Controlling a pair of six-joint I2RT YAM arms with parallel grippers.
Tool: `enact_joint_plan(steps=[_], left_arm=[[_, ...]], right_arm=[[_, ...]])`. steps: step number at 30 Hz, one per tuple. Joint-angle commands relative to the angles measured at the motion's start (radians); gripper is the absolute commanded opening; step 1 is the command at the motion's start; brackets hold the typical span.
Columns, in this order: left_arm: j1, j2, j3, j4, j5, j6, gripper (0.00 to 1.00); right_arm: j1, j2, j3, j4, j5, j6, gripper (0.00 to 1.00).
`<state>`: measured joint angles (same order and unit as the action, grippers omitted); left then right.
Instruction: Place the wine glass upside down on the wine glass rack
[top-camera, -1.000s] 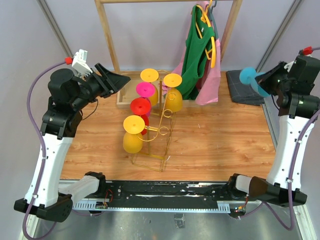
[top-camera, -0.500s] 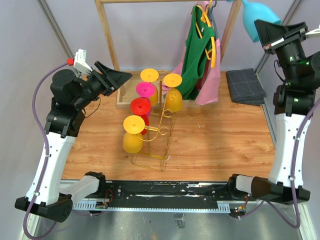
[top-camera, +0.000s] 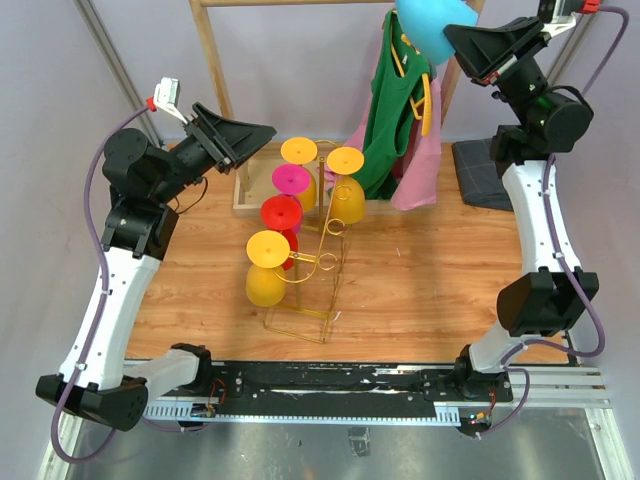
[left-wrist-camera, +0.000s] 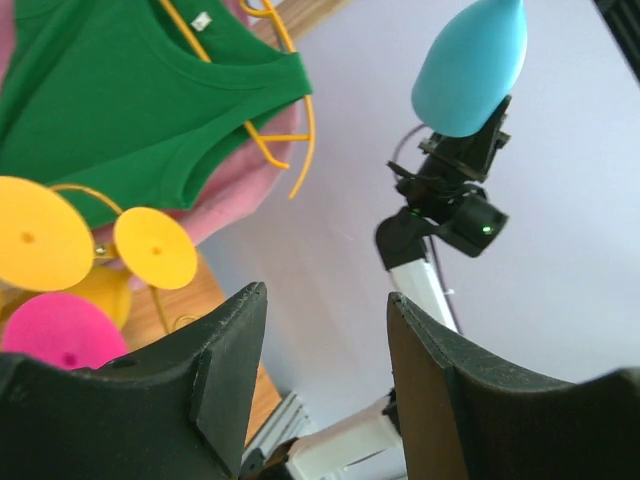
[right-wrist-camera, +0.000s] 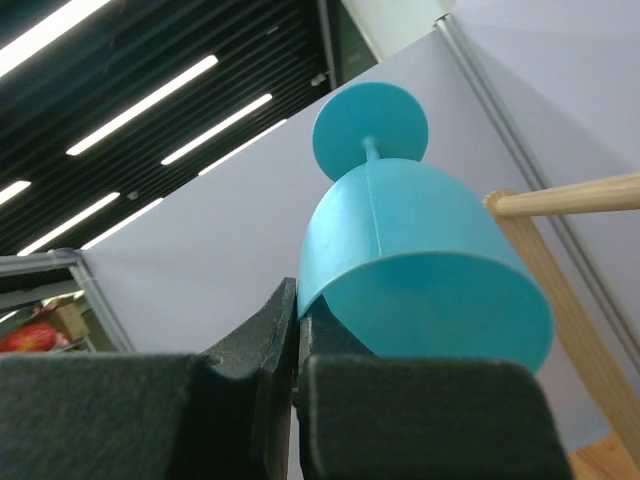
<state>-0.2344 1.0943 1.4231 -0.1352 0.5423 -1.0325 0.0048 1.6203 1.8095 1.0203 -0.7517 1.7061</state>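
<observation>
R tool (right-wrist-camera: 297, 305) clamps teal wine glass (right-wrist-camera: 420, 265) rim; L tool (left-wrist-camera: 325, 300) ajar, empty.

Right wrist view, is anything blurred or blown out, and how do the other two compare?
Right wrist: the teal wine glass is sharp, the dark fingers soft, ceiling lights blown out. Left wrist: fingers underexposed against a bright wall. Top external: even light, sharp.

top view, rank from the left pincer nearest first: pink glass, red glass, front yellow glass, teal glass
From the left pincer:
1. pink wine glass, toward the back
2. red wine glass, middle
3. front yellow wine glass, nearest the bases
4. teal wine glass, far right, held high
</observation>
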Motion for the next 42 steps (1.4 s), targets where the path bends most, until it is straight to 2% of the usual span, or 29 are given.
enact_joint_plan(steps=[1,5,9,15,19,25,36,42], left_arm=[[-0.006,0.032,0.008,0.18,0.101,-0.112,0.56],[-0.003,0.06,-0.009,0.331,0.14,-0.225,0.56],[0.0,0.096,-0.048,0.535,0.186,-0.406,0.56],[0.0,0.136,-0.08,0.743,0.228,-0.617,0.58],[0.0,0.136,-0.12,0.899,0.24,-0.756,0.59],[0.001,0.124,-0.21,1.225,0.199,-1.008,0.58],[0.001,0.108,-0.256,1.47,0.11,-1.209,0.56],[-0.001,0.095,-0.274,1.521,0.084,-1.255,0.47]], right_arm=[[0.052,-0.008,0.017,0.32,-0.053,0.186,0.01],[0.079,-0.012,-0.018,0.422,-0.103,0.23,0.01],[0.102,-0.025,-0.078,0.505,-0.127,0.27,0.01],[0.174,-0.064,-0.177,0.512,-0.228,0.216,0.01],[0.244,-0.056,-0.173,0.512,-0.284,0.187,0.01],[0.299,-0.018,-0.129,0.513,-0.305,0.186,0.01],[0.376,0.01,-0.095,0.513,-0.332,0.185,0.01],[0.417,0.027,-0.094,0.511,-0.326,0.173,0.01]])
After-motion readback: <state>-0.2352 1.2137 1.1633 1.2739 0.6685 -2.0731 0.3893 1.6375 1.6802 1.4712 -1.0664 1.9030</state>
